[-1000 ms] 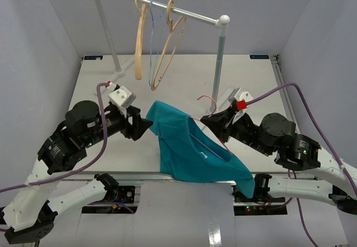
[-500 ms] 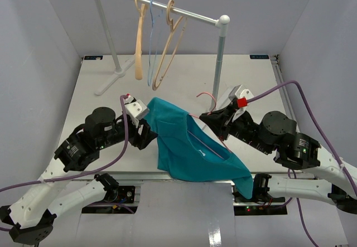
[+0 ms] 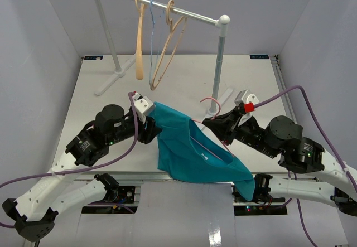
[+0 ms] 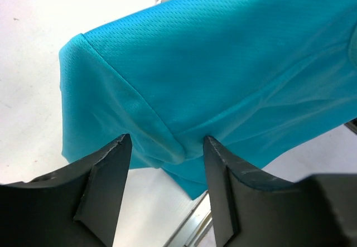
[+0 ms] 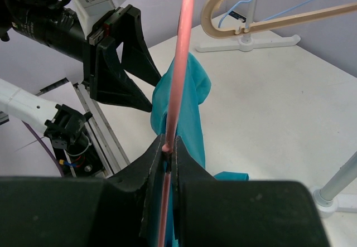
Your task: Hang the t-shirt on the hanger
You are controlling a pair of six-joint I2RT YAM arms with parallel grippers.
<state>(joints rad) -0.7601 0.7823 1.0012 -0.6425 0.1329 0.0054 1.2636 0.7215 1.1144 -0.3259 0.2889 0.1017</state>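
Right pincer point(image 5: 169, 145) clamps the hanger point(image 5: 181, 52); left pincer point(image 4: 166, 146) (standing apart) straddles the draped t-shirt point(image 4: 234, 63) edge.

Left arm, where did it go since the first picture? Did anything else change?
The left tool swung rightward, up against the t-shirt edge. Its open fingers now straddle a fold but have not closed on it. The right tool stayed shut on the pink hanger, the t-shirt stayed draped on it, and the rack hangers never moved.

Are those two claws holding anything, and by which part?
The right gripper is shut on the thin wire of the pink hanger. The left gripper stands open around a t-shirt fold, holding nothing.
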